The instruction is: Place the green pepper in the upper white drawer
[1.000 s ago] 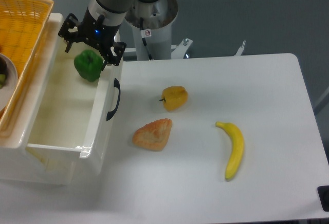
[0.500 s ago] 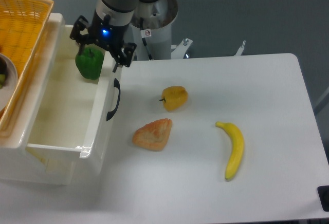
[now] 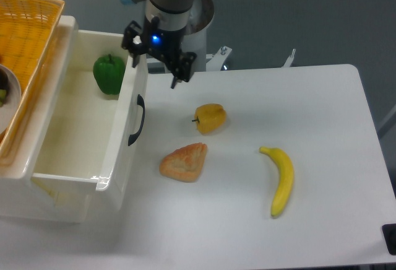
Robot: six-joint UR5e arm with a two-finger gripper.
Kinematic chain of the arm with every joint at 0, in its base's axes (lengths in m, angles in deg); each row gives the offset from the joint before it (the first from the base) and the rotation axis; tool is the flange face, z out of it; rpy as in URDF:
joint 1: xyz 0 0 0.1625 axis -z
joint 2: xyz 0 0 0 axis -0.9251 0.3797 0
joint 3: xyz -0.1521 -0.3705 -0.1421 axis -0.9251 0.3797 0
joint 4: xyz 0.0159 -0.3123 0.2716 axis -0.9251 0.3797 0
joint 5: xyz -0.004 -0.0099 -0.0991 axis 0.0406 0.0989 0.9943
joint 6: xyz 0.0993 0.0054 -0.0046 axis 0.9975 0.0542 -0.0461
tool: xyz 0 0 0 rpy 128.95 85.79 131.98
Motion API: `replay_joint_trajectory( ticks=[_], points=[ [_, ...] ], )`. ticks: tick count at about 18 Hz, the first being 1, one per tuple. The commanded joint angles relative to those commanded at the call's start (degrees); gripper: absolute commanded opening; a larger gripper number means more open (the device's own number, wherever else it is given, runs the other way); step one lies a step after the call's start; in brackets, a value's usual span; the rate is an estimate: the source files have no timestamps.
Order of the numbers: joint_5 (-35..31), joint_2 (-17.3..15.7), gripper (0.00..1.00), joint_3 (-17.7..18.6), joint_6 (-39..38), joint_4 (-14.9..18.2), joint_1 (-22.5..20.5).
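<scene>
Camera view, fixed, looking down on a white table (image 3: 322, 109). Upper left of the frame: the upper white drawer (image 3: 121, 139), pulled open, deep and glossy, black curved handle (image 3: 137, 120) on its front wall facing the table. Inside it, toward the far end at upper left: the green pepper (image 3: 109, 74), resting on the drawer floor close to the front wall, stem up, free of any grasp. Further left, along the frame edge and above the drawer: an orange woven basket (image 3: 28, 28), with a bowl (image 3: 7, 100) sitting inside it.

Upper centre of the frame: the gripper (image 3: 158, 60), black, blue light lit on its body, hanging over the drawer's front wall and the far table edge, to the right of the pepper and apart from it. Fingers spread wide, nothing between them; one fingertip over the drawer rim, the other over the table.

Centre of the frame, on the table: a yellow-orange pepper (image 3: 210, 117), lying just right of the handle but well apart from it. Below it and slightly left: a piece of bread (image 3: 184, 161), golden-brown, roughly triangular. Right of the bread, apart from it: a banana (image 3: 281, 180), lying nearly top to bottom in the frame.
</scene>
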Motion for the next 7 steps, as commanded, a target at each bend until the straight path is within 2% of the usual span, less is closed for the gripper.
replay_joint_trajectory(
  ticks=[7],
  points=[
    [-2.5,2.9,1.00,0.2,1.9,-2.2,-1.0]
  ],
)
